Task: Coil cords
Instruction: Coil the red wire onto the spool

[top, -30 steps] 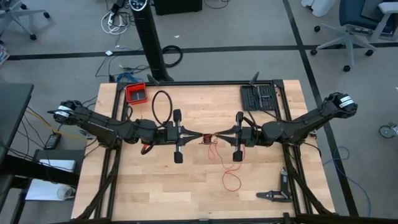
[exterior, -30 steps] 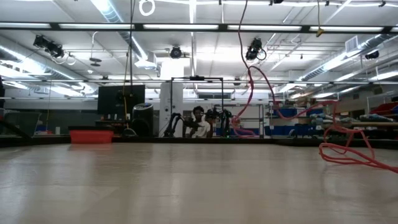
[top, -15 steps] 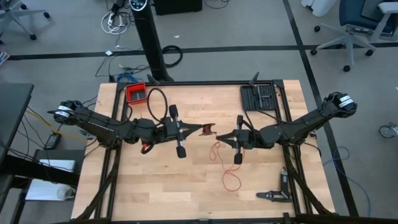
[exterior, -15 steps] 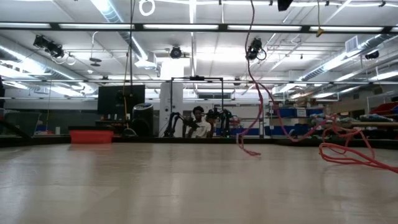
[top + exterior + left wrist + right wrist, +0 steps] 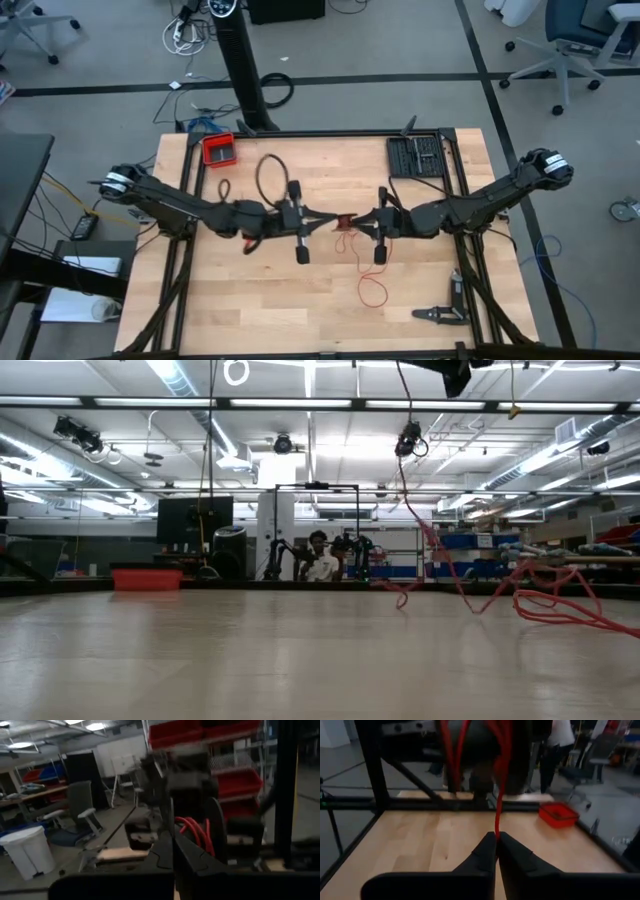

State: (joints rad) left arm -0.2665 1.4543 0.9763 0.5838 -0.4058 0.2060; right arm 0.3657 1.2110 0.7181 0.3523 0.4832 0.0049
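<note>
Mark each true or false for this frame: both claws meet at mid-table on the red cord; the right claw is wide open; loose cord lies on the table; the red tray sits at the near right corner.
1. Left claw and right claw meet at mid-table at the red cord. True.
2. The right claw is wide open. False: it is pinched shut on the cord.
3. Loose cord lies on the table. True.
4. The red tray sits at the near right corner. False: far left corner.

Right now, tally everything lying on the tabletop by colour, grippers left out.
Red: 2, the thin red cord and the red tray
Black: 3, the cable loop, the tool case and the clamp tool
Total: 5
</note>
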